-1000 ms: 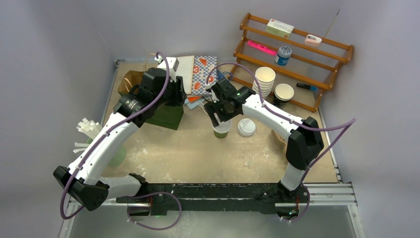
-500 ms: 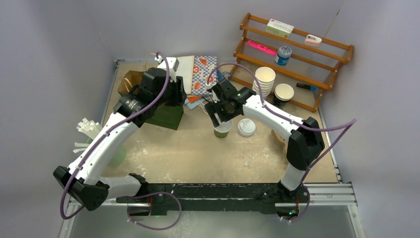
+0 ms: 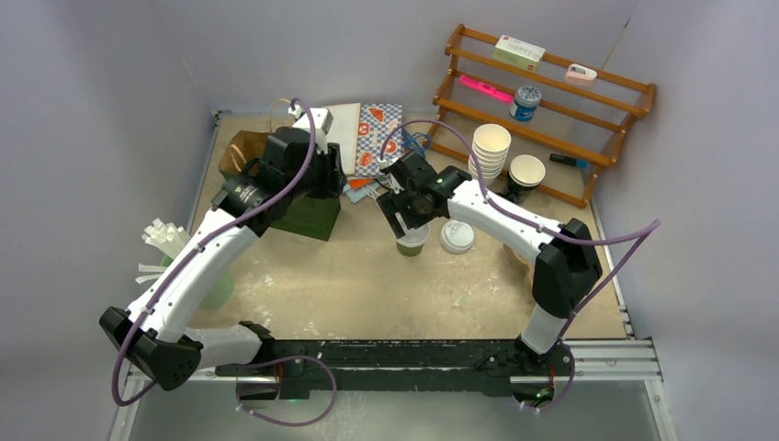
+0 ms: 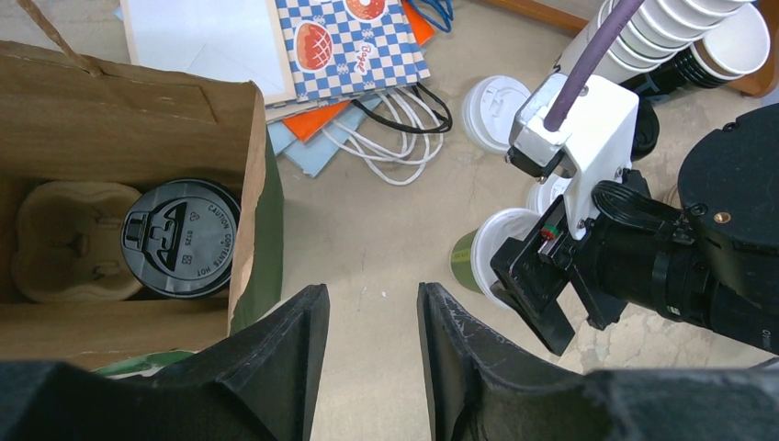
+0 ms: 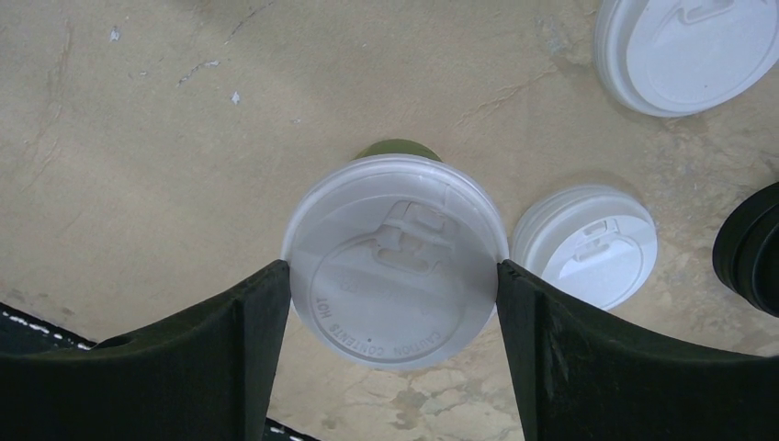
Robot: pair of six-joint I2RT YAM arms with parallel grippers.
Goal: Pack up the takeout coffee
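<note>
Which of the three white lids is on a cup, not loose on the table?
The lid between the right gripper's jaws: it caps the olive-green cup. The other two lie on the table.

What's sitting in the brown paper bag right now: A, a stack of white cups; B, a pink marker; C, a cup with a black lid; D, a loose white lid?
C: the left wrist view shows a black-lidded cup seated in a cardboard carrier inside the brown paper bag.

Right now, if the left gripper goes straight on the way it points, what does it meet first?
Probably the flat checkered paper bags at the back of the table; they show ahead of the left gripper. Depth is unclear.
</note>
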